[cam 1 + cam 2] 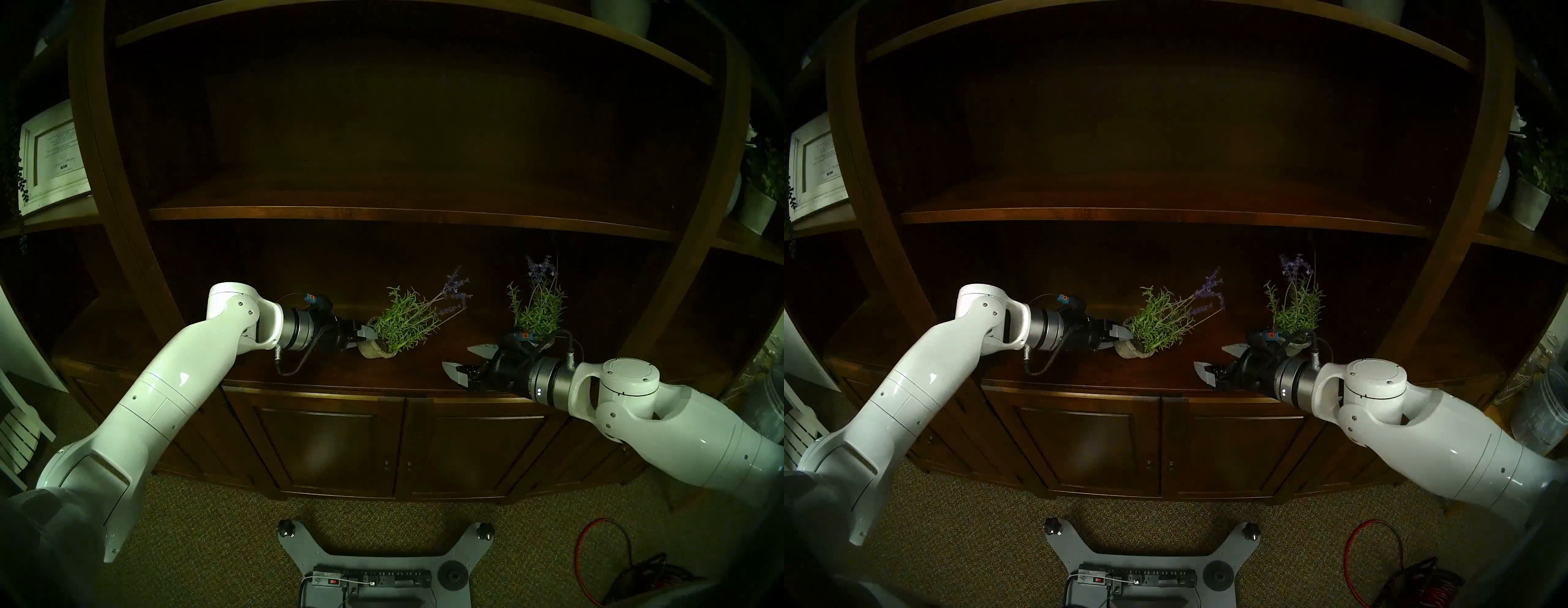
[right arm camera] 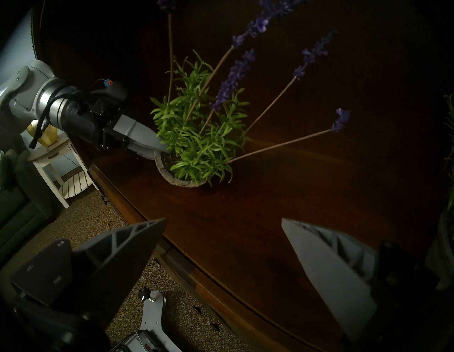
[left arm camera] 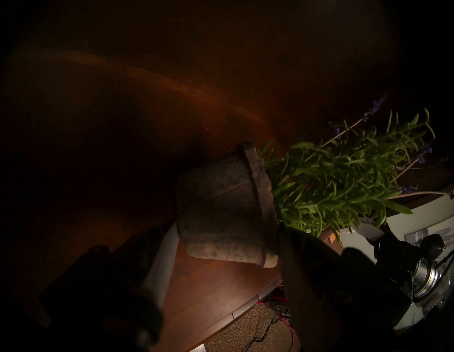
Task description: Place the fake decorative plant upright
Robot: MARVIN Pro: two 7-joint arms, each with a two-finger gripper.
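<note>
The fake lavender plant (image 1: 403, 322) in a small grey pot (image 1: 373, 350) leans to the right at roughly 45 degrees on the dark wooden shelf (image 1: 331, 373). Its lower rim touches the wood. My left gripper (image 1: 365, 337) is shut on the pot from the left. In the left wrist view the pot (image 3: 221, 209) sits between my two fingers (image 3: 162, 260). The right wrist view shows the plant (image 2: 196, 147) with one left finger (image 2: 145, 137) over the rim. My right gripper (image 1: 456, 357) is open and empty above the shelf's front edge, to the right of the plant.
A second lavender plant (image 1: 536, 310) stands upright just behind my right wrist. A shelf board (image 1: 382, 212) runs overhead. A framed picture (image 1: 51, 157) is at the far left and a white potted plant (image 1: 759, 204) at the far right. A red cable (image 1: 602, 547) lies on the carpet.
</note>
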